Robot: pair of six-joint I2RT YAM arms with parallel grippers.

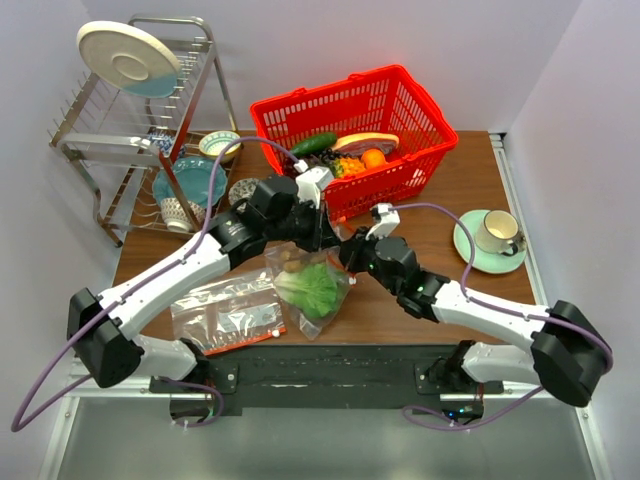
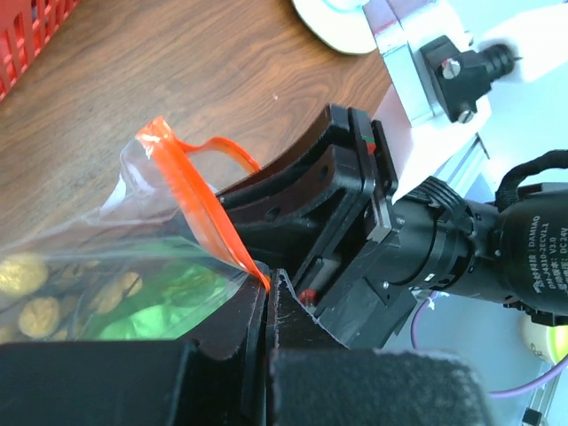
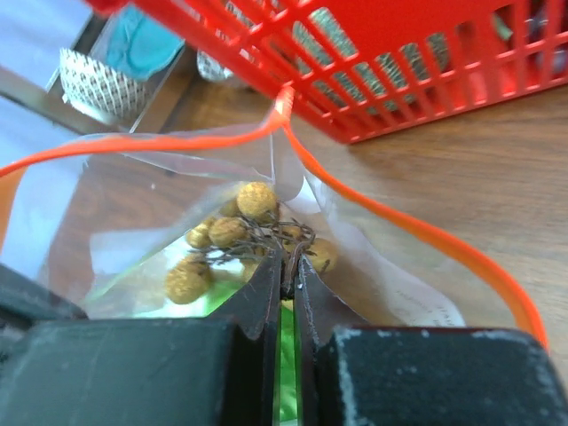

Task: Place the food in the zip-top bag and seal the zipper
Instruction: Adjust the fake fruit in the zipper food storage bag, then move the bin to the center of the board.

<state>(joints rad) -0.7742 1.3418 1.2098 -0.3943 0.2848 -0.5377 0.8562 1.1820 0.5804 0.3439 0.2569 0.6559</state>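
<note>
The zip-top bag (image 1: 318, 300) lies mid-table, mouth towards the basket, with the napa cabbage (image 1: 310, 288) inside. My left gripper (image 1: 318, 238) is shut on the red-orange zipper strip (image 2: 200, 200) and lifts one edge of the mouth; in the left wrist view its jaws (image 2: 266, 282) pinch the strip. My right gripper (image 1: 350, 258) is inside the open mouth, shut (image 3: 291, 264) on the twiggy stem of the brown nuts (image 3: 257, 200), which hang over the cabbage (image 3: 288, 355). The cucumber (image 1: 313, 143) lies in the red basket.
The red basket (image 1: 400, 100) stands just behind the bag, holding an orange and other produce. A second, flat zip-top bag (image 1: 225, 310) lies front left. A cup on a green saucer (image 1: 492, 238) is at right. A dish rack (image 1: 150, 130) with plates and bowls is at back left.
</note>
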